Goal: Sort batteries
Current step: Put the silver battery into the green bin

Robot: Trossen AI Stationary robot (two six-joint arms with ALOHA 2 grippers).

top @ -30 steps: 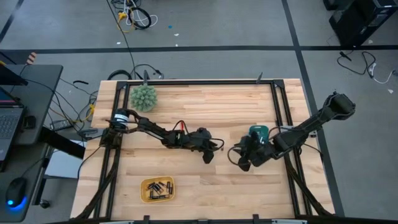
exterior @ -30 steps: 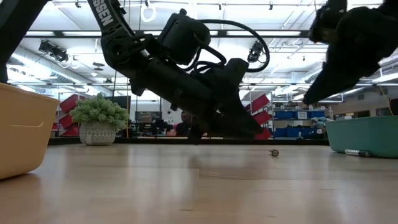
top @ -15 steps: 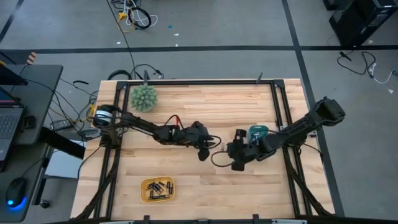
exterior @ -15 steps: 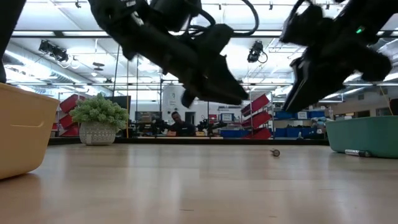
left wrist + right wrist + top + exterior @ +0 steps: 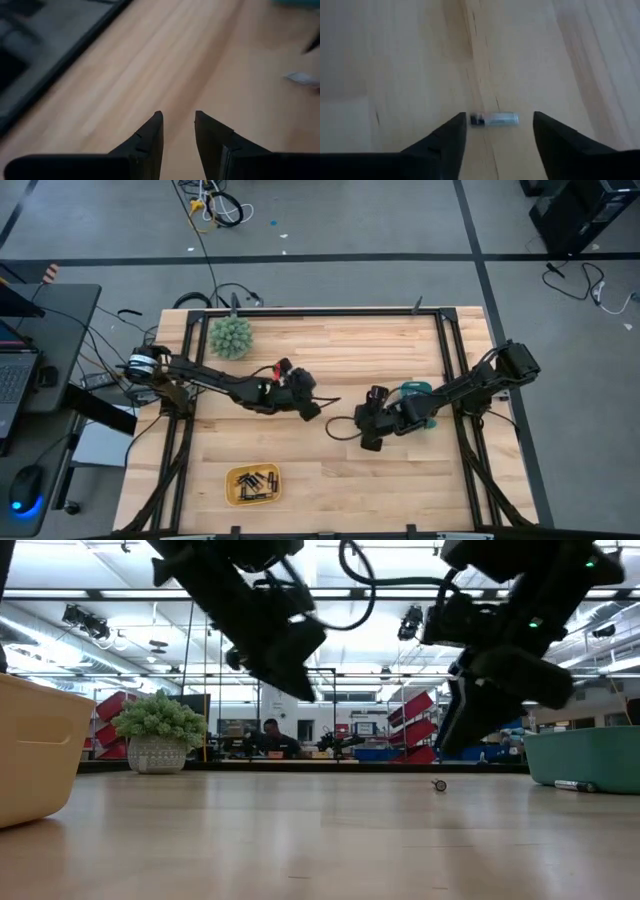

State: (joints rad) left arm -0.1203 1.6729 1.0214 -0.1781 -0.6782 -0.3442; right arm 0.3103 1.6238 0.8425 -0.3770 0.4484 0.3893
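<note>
Batteries [image 5: 253, 482]: a cluster of dark ones lying in the yellow tray [image 5: 232, 492], well off to the left of the left claw [image 5: 308, 409] and nearer the table's front edge. Sorted already, by the look of it.

Next along, the left claw itself, hanging over bare wood near the middle of the table. Fingers parted by a modest gap, nothing between them, nothing held. On the move.

Just beside it to the right, the right claw [image 5: 366, 436], low over the table and spread wide. Straight ahead of its fingertips, in the gap between them, one silvery battery [image 5: 495, 119] lying crosswise on the wood. Daylight on both sides of the cell, so no touch and no grip yet. Also visible in the low view as a small dot on the tabletop [image 5: 439, 785].

Right behind that claw, partly hidden under the right arm, the teal tray [image 5: 417, 389]. One slim cell on the table in front of it in the low view; total count inside impossible to tell.

Judged progress: far along. Dark cells in yellow, teal's contents hidden, two strays visible on the table. Left to do: lower, close on the silvery cell, lift, carry back to the teal tray, presumably its proper bin.
</note>
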